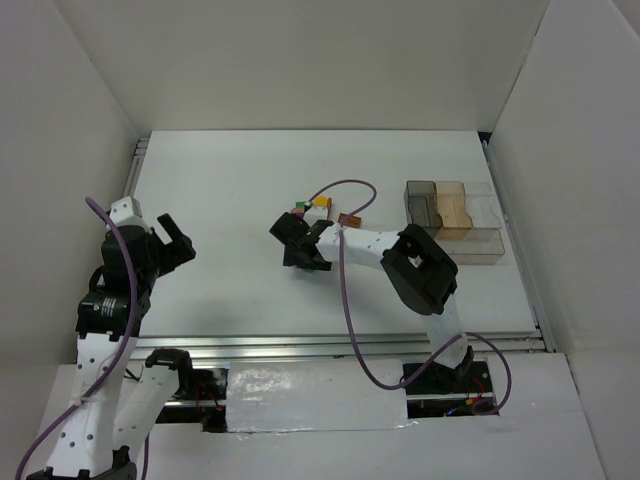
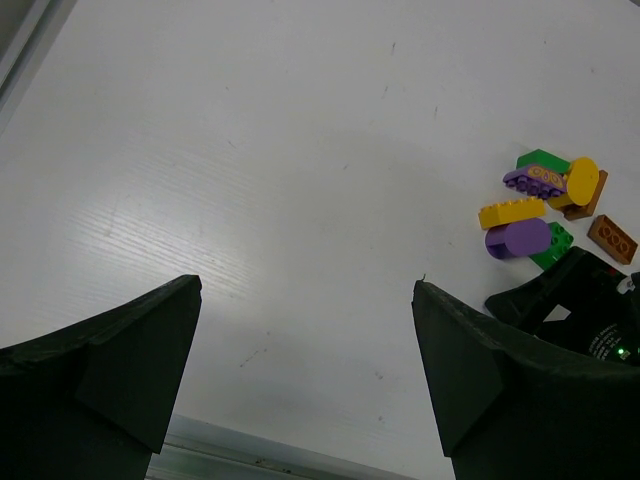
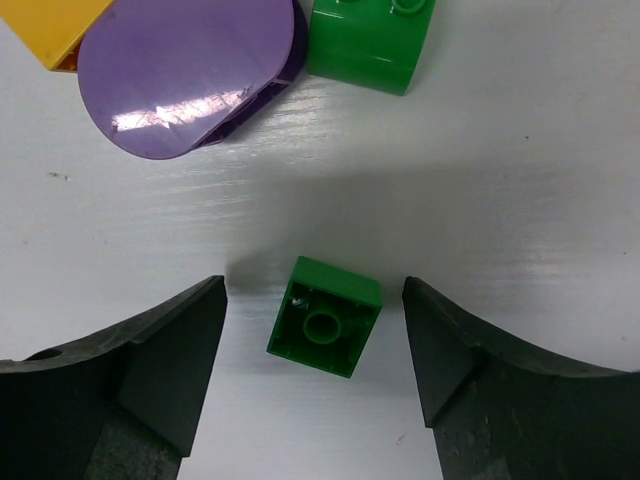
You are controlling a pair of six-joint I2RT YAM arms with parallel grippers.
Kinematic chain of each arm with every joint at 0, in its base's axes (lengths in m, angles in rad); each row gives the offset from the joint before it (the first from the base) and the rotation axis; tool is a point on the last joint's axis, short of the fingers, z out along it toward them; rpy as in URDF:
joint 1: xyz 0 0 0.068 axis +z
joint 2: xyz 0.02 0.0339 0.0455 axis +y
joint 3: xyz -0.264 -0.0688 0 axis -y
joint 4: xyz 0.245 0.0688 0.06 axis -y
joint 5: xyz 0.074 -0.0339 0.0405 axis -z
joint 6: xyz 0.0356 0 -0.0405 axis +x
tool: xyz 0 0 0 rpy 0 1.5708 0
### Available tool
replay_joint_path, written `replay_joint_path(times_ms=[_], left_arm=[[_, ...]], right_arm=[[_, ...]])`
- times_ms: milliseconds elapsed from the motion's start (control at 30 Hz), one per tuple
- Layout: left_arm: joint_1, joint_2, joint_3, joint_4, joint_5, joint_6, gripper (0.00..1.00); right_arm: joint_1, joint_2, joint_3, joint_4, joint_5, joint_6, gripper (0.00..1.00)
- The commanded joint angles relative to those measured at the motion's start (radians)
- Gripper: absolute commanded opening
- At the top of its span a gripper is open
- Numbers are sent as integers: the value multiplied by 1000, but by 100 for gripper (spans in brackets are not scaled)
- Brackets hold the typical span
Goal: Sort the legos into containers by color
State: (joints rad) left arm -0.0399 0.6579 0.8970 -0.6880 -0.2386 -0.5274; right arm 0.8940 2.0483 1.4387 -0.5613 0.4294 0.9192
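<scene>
A small green square lego (image 3: 325,316) lies upside down on the white table, between the fingers of my open right gripper (image 3: 314,283), with a gap on each side. Just beyond it lie a purple rounded lego (image 3: 190,75), a green rounded lego (image 3: 370,40) and a yellow lego (image 3: 45,25). In the top view my right gripper (image 1: 305,248) is low over the near side of the lego cluster (image 1: 312,206). The left wrist view shows the cluster (image 2: 540,205) with a brown lego (image 2: 612,239) apart. My left gripper (image 2: 307,284) is open and empty at far left (image 1: 176,240).
The clear, tan and smoky compartment containers (image 1: 455,215) stand at the right of the table, behind the right arm's elbow (image 1: 425,270). A purple cable (image 1: 345,190) loops over the cluster. White walls enclose the table on three sides.
</scene>
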Motion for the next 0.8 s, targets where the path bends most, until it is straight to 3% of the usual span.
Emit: replay_joint_path(times_ms=[0,100,200,233,300,333,500,567,633,767], left_arm=[[6,-4,23,33,13,7,99],[6,-9,23,36,18,9,99],[6,-7,23,36,21,10,100],[6,-9,22,38,21,10,100],[6,-9,22,36,21,10,100],[6,-9,22,36,21,10,99],[6,-11,22,38,22,10,99],[5,-11,20,38,27,12,100],[5,-11,19,41,30,14,100],[5,-7,19,45,53,21,99]], right_arm=[[-9,7,-27,18,25,24,78],[-12,10,-31,24,31,17,69],[-15,4,-34,32,31,6,41],[-15,-10,-35,34,32,4,27],[-17,-34,-57,43,23,-6,19],[-15,-51,-63,55,20,-13,4],[-36,-273,-188,251,-98,-268,0],[-101,-417,-251,291,-176,-374,0],[-214,-537,-282,296,-195,-416,0],[-438,-606,-284,287,-132,-463,0]])
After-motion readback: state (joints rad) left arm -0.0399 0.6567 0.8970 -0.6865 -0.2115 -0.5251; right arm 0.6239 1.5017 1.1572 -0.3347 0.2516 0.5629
